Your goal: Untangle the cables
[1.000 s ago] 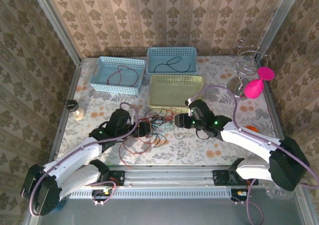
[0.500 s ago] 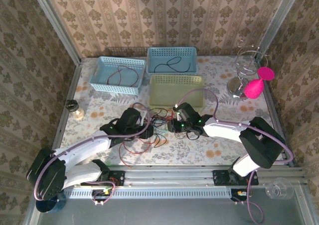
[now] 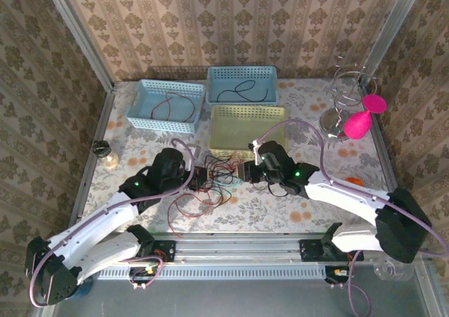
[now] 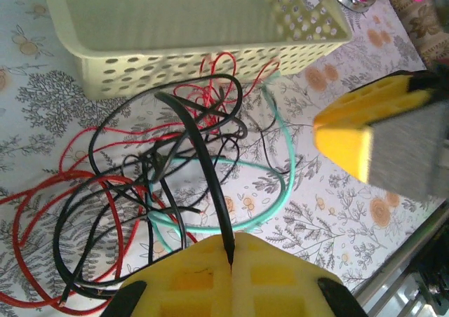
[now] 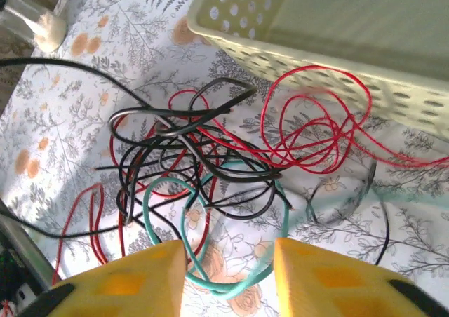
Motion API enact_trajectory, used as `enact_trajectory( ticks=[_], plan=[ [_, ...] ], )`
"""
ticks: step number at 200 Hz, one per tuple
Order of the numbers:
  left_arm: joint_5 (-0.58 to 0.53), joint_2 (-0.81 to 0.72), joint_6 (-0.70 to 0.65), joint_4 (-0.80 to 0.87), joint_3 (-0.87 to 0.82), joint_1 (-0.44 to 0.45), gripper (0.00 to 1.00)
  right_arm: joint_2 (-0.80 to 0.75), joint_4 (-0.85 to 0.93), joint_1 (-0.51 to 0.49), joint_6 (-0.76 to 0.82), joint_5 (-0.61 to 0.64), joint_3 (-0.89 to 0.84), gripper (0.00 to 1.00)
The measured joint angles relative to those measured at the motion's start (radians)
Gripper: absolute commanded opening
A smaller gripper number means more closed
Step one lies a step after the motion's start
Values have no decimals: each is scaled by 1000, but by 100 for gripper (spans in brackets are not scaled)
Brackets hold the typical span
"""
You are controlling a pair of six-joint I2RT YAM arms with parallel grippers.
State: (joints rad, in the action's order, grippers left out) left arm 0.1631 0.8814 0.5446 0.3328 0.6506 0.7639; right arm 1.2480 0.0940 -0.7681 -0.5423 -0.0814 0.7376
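Observation:
A tangle of thin red, black and green cables [image 3: 219, 177] lies on the floral table in front of the pale yellow basket [image 3: 247, 112]. My left gripper [image 3: 200, 181] sits at the tangle's left edge. Its yellow fingers [image 4: 196, 275] are shut on a black cable [image 4: 210, 184] that rises from the pile. My right gripper [image 3: 245, 171] is at the tangle's right edge and is open. In the right wrist view a loop of the green cable [image 5: 231, 290] lies on the table between its yellow pads [image 5: 140, 278]. Red loops [image 5: 316, 127] spread toward the basket.
Two blue baskets stand at the back: the left one [image 3: 144, 106] holds a red cable, the middle one [image 3: 242, 73] a black one. A small jar [image 3: 105, 153] is at the left edge. A wire rack [image 3: 347, 85] and a pink object [image 3: 359, 120] stand at the back right.
Both grippers moved in on the tangle from either side. The left one has since drawn back a little to the left, and the right arm's elbow has swung out to the right.

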Motion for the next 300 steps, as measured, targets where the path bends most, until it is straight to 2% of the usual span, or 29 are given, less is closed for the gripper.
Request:
enact_trajectory(
  ticks=[63, 119, 146, 167, 182, 202, 210, 252, 300],
  plan=[
    [4, -34, 0, 35, 0, -45, 0, -9, 132, -78, 52, 83, 11, 47],
    [26, -21, 1, 29, -6, -91, 0, 203, 119, -221, 224, 116, 132, 58],
    [37, -21, 1, 21, -24, -113, 0, 307, 119, -260, 319, 155, 188, 58],
    [51, -25, 1, 15, -47, -133, 0, 373, 121, -269, 373, 187, 219, 46],
    [61, -27, 2, 14, -59, -147, 0, 411, 130, -273, 395, 210, 239, 34],
    [73, -34, 2, 11, -73, -164, 0, 421, 147, -282, 414, 241, 244, 7],
    [77, -40, 2, 11, -78, -171, 0, 421, 150, -286, 417, 255, 244, 0],
    [95, -48, 2, 2, -91, -204, 0, 362, 170, -302, 418, 318, 224, 0],
    [100, -45, 32, -64, -156, -211, 0, 77, 231, -303, 408, 337, 175, 0]
  ],
)
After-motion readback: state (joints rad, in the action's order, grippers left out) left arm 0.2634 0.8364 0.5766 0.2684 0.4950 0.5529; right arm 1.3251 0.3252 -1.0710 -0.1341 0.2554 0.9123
